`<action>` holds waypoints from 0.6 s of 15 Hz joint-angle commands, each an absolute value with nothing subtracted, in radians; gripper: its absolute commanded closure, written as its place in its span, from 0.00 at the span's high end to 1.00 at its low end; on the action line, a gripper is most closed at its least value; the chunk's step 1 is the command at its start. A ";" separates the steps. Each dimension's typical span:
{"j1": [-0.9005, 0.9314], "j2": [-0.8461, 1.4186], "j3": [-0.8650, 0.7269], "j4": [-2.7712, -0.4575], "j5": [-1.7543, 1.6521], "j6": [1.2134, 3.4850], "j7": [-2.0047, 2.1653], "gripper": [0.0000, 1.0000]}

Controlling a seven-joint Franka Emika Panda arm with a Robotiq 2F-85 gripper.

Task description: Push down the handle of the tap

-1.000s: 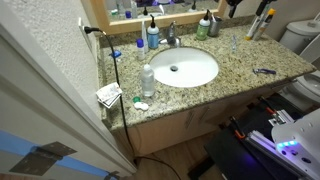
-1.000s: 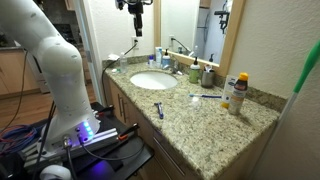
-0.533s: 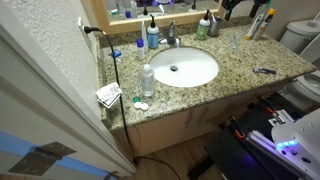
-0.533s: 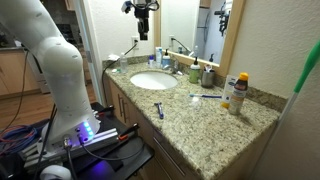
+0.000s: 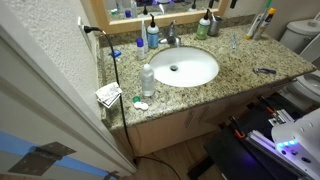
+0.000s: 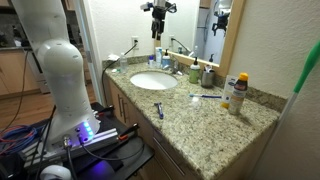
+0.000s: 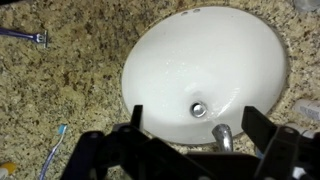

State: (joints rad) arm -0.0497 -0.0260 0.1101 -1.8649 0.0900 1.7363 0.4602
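Note:
The chrome tap (image 5: pixel 172 40) stands behind the white oval basin (image 5: pixel 205 75), with its short handle (image 5: pixel 172 31) on top. In an exterior view my gripper (image 6: pixel 158 22) hangs high above the tap (image 6: pixel 177 64) and the basin (image 6: pixel 140 85), well apart from both. In the wrist view the gripper (image 7: pixel 195 125) is open and empty. Its two dark fingers frame the tap's spout (image 7: pixel 222 135) and the basin (image 7: pixel 170 55). The handle is hidden behind the gripper body there.
A clear bottle (image 5: pixel 147 78) stands left of the basin, and a blue bottle (image 5: pixel 152 37) and a green-white bottle (image 5: pixel 203 27) flank the tap. A razor (image 5: pixel 263 70) and a toothbrush (image 6: pixel 205 96) lie on the granite counter. A mirror stands behind it.
My gripper has moved sideways along the mirror to a spot above the tap, still high up.

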 commanded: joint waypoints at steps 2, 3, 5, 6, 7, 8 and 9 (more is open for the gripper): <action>-0.009 0.062 0.087 -1.839 0.031 1.809 0.495 1.00; 0.000 0.101 0.087 -1.821 0.027 1.876 0.491 1.00; 0.015 0.198 0.083 -1.734 0.066 1.911 0.487 1.00; 0.023 0.242 0.082 -1.692 0.084 1.916 0.475 1.00; 0.033 0.293 0.080 -1.639 0.090 1.916 0.481 1.00; 0.044 0.335 0.075 -1.590 0.092 1.911 0.509 1.00; 0.045 0.239 0.066 -1.711 0.083 1.927 0.486 1.00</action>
